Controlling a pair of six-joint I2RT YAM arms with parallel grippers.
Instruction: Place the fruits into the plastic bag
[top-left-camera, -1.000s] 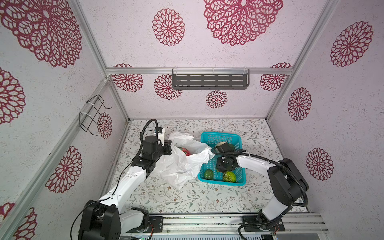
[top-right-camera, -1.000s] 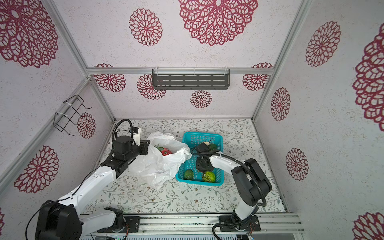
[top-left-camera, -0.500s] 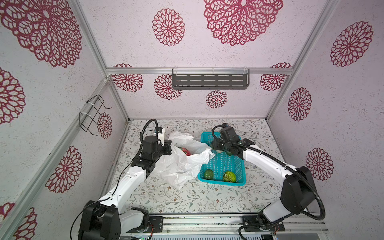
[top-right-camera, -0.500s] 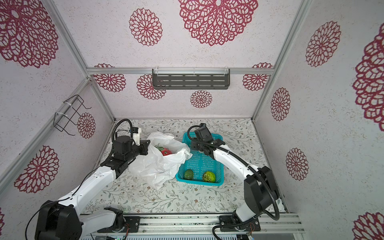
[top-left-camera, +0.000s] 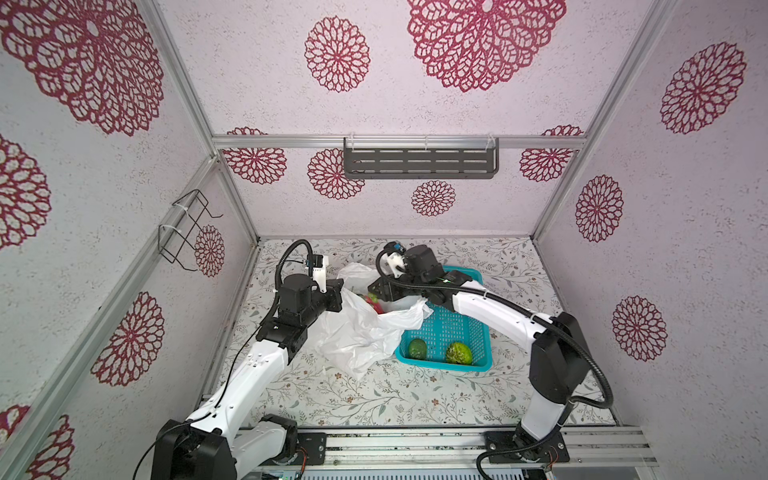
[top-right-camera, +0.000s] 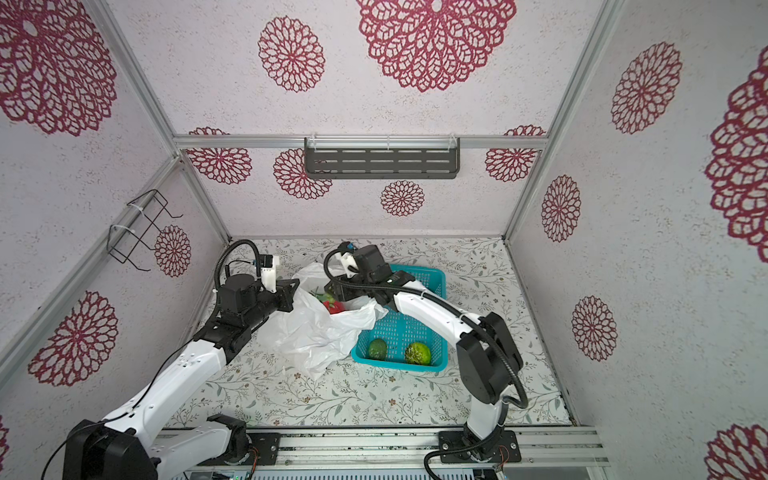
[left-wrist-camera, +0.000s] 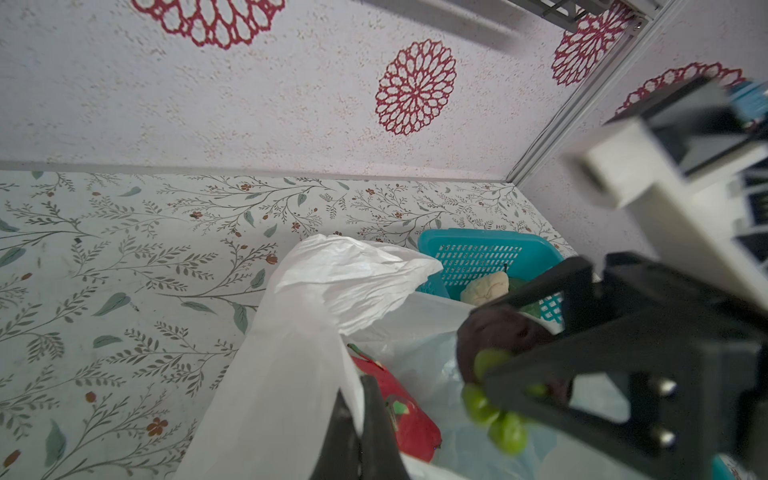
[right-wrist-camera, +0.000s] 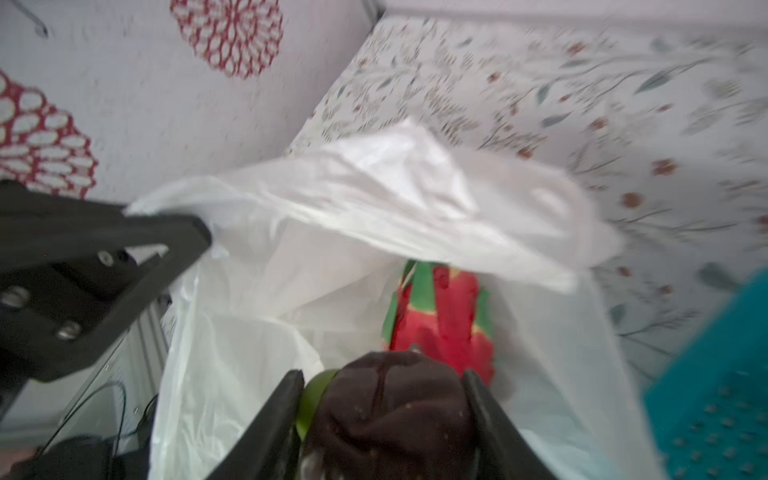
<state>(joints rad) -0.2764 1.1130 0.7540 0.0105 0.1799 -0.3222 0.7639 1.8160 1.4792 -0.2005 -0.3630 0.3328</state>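
The white plastic bag (top-left-camera: 357, 332) lies left of the teal basket (top-left-camera: 440, 365), its mouth held up. My left gripper (left-wrist-camera: 355, 388) is shut on the bag's rim. A red fruit with green leaves (right-wrist-camera: 449, 320) lies inside the bag. My right gripper (right-wrist-camera: 382, 374) is shut on a dark brown fruit (right-wrist-camera: 386, 415) with green leaves and hangs over the bag's mouth; in both top views the fruit is hidden under the gripper (top-left-camera: 376, 291). A smooth dark green fruit (top-left-camera: 417, 348) and a bumpy light-green ball (top-left-camera: 459, 353) rest at the basket's near end.
The right arm (top-right-camera: 428, 311) stretches over the basket's left side toward the bag. A pale lumpy object (left-wrist-camera: 486, 286) sits at the basket's far end in the left wrist view. A grey shelf (top-left-camera: 419, 162) hangs on the back wall, a wire rack (top-left-camera: 187, 228) on the left wall.
My right gripper rose out of the basket with the dark brown fruit and swung left to above the bag's mouth. The left gripper has kept its hold on the bag.
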